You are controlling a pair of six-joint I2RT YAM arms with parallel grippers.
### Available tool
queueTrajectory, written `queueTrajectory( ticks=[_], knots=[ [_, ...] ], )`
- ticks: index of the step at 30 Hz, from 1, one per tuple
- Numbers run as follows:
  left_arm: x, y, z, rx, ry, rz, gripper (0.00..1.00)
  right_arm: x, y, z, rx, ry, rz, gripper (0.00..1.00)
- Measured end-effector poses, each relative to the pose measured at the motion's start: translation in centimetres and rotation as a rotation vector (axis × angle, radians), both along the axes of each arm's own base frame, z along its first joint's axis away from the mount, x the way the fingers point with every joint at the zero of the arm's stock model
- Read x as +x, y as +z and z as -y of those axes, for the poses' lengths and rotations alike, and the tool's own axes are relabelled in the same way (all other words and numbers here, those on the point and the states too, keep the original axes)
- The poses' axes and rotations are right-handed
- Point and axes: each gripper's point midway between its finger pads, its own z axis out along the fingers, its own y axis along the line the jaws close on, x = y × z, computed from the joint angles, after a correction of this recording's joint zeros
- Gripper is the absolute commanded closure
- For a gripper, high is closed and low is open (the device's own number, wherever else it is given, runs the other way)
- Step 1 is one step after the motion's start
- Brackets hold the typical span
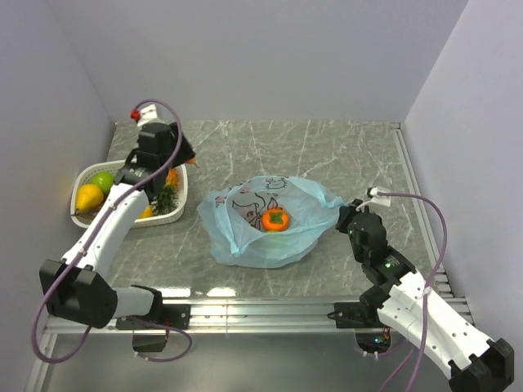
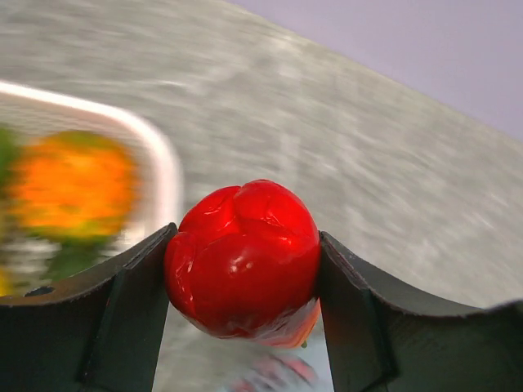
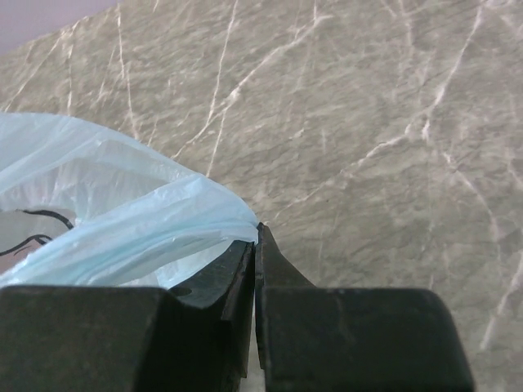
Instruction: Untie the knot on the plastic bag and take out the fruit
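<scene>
A: What is the left hand (image 2: 243, 273) doing?
B: It is clamped on a glossy red fruit (image 2: 243, 257), one finger on each side, held above the surface (image 2: 368, 139) just beside the white basket (image 2: 163, 163). The blur there hides whether it overhangs the rim.
A: And the right hand (image 3: 255, 237)?
B: Its fingers are pinched together on the edge of the plastic bag (image 1: 237, 237). The bag lies mid-surface, mouth gaping, with an orange persimmon (image 1: 275, 219) inside. A yellow pear (image 1: 88, 197) and a green apple (image 1: 102, 180) sit in the basket.
</scene>
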Motion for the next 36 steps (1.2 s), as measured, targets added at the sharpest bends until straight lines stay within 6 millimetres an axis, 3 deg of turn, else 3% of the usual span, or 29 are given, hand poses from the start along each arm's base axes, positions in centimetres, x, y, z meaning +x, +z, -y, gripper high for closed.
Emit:
queueTrajectory(
  ticks=[3, 6, 12, 19, 20, 23, 24, 27, 36],
  knots=[
    [0.8, -1.9, -5.4, 0.065, 0.160, -0.056, 0.85, -0.1, 0.4, 0.2, 0.003, -0.007, 0.016, 0.94],
    [1.1, -3.9, -9.0, 0.120, 0.270, -0.120, 0.81, -0.1, 0.7, 0.2, 0.006, -0.005, 0.028, 0.94],
    [-0.1, -8.1, -12.8, 0.260, 0.398, -0.244, 0.73, -0.1, 1.0, 0.2, 0.002, 0.003, 0.035, 0.93],
    [-1.5, -11.7, -14.0, 0.334, 0.434, -0.376, 0.54, -0.1, 0.9, -0.1, 0.000, 0.019, 0.033, 0.93],
    [-2.0, -12.2, -14.1, 0.341, 0.438, -0.390, 0.42, -0.1, 0.9, -0.1, -0.002, 0.020, 0.032, 0.93],
    [-2.9, -13.3, -14.2, 0.353, 0.435, -0.426, 0.25, -0.1, 0.9, -0.2, 0.000, 0.023, 0.033, 0.93],
    [-3.2, -13.7, -14.3, 0.357, 0.432, -0.439, 0.14, 0.0, 0.9, -0.2, 0.000, 0.023, 0.033, 0.93],
    [-3.6, -13.8, -14.2, 0.358, 0.429, -0.450, 0.01, 0.0, 1.0, -0.3, 0.003, 0.028, 0.036, 0.93],
    [-3.8, -10.3, -13.0, 0.272, 0.381, -0.343, 0.01, -0.1, 1.3, -0.4, -0.010, 0.045, 0.047, 0.93]
  ],
)
